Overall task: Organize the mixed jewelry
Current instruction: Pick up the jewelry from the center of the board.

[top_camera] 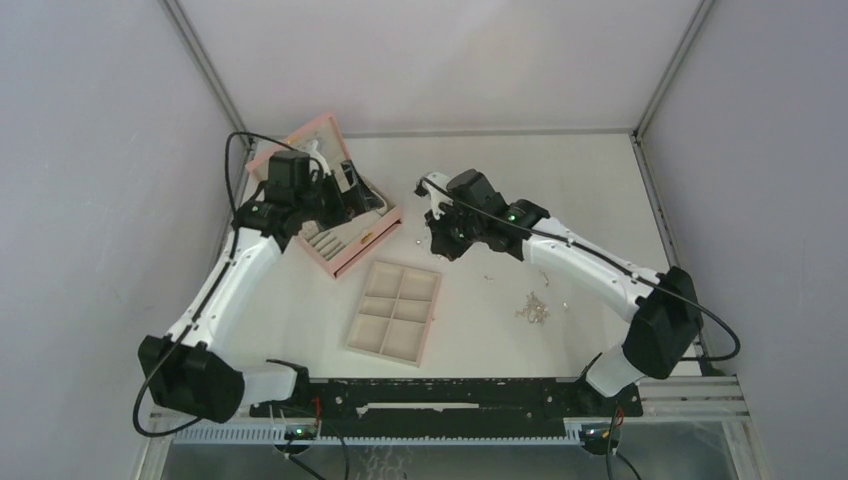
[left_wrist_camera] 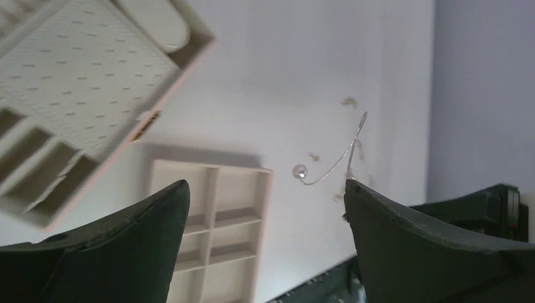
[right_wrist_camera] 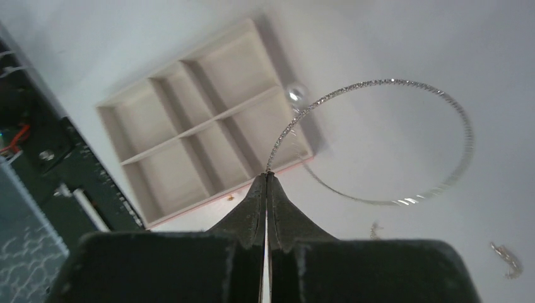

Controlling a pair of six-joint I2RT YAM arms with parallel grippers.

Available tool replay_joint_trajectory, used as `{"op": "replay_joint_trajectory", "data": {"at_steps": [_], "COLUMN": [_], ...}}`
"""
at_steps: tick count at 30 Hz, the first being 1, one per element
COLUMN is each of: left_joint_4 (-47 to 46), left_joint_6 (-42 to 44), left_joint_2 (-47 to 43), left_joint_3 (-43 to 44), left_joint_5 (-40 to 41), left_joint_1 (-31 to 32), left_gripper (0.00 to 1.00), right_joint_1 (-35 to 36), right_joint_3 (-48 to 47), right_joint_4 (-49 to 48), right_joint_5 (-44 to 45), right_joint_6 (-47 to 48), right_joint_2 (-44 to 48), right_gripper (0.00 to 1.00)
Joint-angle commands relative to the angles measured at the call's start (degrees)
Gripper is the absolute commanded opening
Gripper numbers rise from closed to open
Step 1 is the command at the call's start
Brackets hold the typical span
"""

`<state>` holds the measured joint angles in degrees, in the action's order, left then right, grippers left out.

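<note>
The right gripper point(right_wrist_camera: 266, 181) is pinched tight on a thin sparkly hoop point(right_wrist_camera: 366, 86), its loop curving out beside the beige tray point(right_wrist_camera: 200, 126). The left gripper point(left_wrist_camera: 266, 186) gapes wide near the pink box point(left_wrist_camera: 94, 76). A small chain cluster point(top_camera: 533, 308) lies on the counter point(top_camera: 560, 190).

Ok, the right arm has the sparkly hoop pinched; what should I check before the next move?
1. Right gripper shut on the sparkly hoop: ok.
2. Grip security, as only the fingertips pinch one end: cannot tell.
3. Hoop off the table: ok, by the left wrist view.
4. Beige tray compartments empty: ok.
5. Left gripper open, holding nothing: ok.
6. Loose pieces sorted: not ok, they lie on the table.
</note>
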<state>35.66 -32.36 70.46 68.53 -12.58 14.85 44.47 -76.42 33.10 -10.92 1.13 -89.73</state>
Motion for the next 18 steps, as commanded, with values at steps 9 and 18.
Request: {"op": "replay_joint_trajectory", "data": {"at_steps": [9, 18], "left_joint_4": [-13.22, -8.85], "left_joint_6": [-8.43, -3.62], "left_joint_2": [9.06, 12.94], "left_joint_3": [-1.70, -0.06], "left_joint_5": [-32.68, -34.13], "left_joint_1": [0.21, 5.07], "left_gripper": [0.92, 0.86], "right_joint_1": [4.19, 4.49], "right_joint_3": [-0.66, -0.70], "right_joint_4": [2.03, 1.43], "right_joint_5": [-16.20, -15.81], "right_joint_6": [3.24, 2.77], "right_joint_2": [6.56, 7.58], "right_gripper": [0.00, 0.00]}}
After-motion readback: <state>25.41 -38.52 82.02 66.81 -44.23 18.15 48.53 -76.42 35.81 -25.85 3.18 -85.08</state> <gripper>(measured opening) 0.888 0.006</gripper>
